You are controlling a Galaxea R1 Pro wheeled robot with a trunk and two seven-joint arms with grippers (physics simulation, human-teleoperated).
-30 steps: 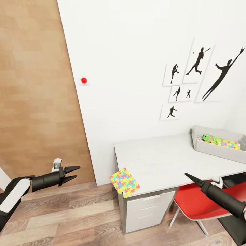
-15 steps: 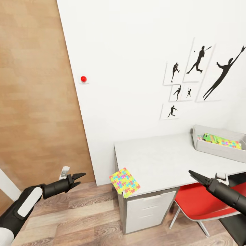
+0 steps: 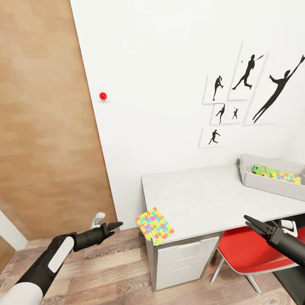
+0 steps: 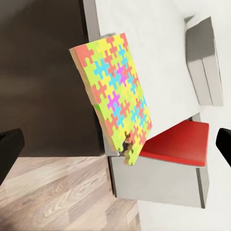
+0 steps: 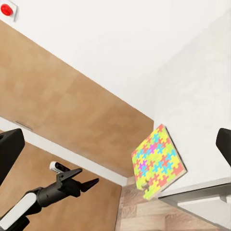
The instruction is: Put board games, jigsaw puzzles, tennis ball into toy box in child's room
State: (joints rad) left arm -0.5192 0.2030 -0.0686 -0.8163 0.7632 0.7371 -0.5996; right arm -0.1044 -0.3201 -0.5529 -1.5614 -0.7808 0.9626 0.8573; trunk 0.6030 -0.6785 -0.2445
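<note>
A white wall hung with black athlete silhouettes is backing the pale grey counter [image 3: 220, 199], where the jigsaw puzzle [image 3: 154, 225] is lying at the near left corner, overhanging the edge, well apart from the toy box [image 3: 271, 184] at the far right, which is already holding a green-edged board game [image 3: 275, 174]. To take it well, the left pincer [image 3: 115, 225], empty and wide open, is needing to reach over and close across the overhanging part. The right pincer [image 3: 250, 221] is hovering empty, wide open, near the counter's front edge above a red chair [image 3: 241, 254].

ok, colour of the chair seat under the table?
Red: the chair seat under the table, clearest in the head view.
</note>
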